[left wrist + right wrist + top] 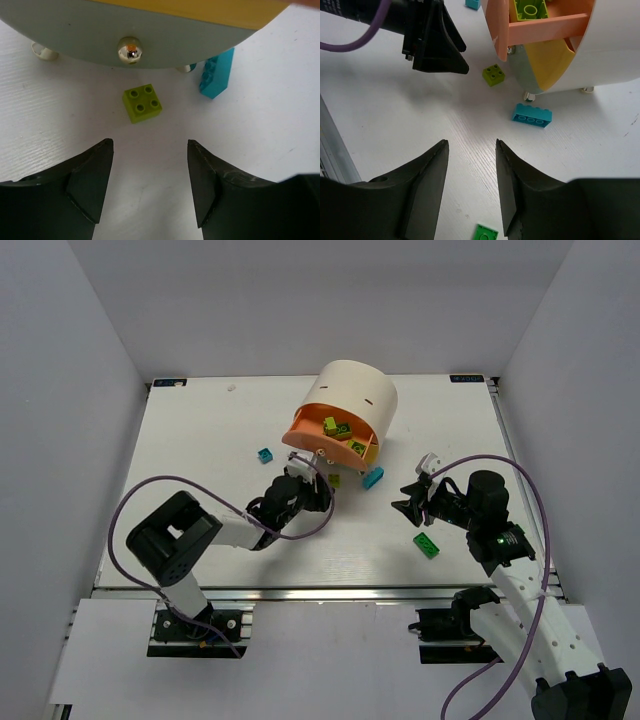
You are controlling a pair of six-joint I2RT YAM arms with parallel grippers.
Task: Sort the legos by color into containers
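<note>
The left end effector [150, 150] is spread wide and empty in front of the cream drum [356, 390], with a lime brick [143, 103] between them. The right end effector [470, 147] is parted and empty, facing the drum.

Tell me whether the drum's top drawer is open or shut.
Open. The top drawer projects out of the cream drum, and lime legos lie exposed inside it.

Bare table [150, 170] before lime brick [143, 103]; drum [90, 30] close behind.
</note>
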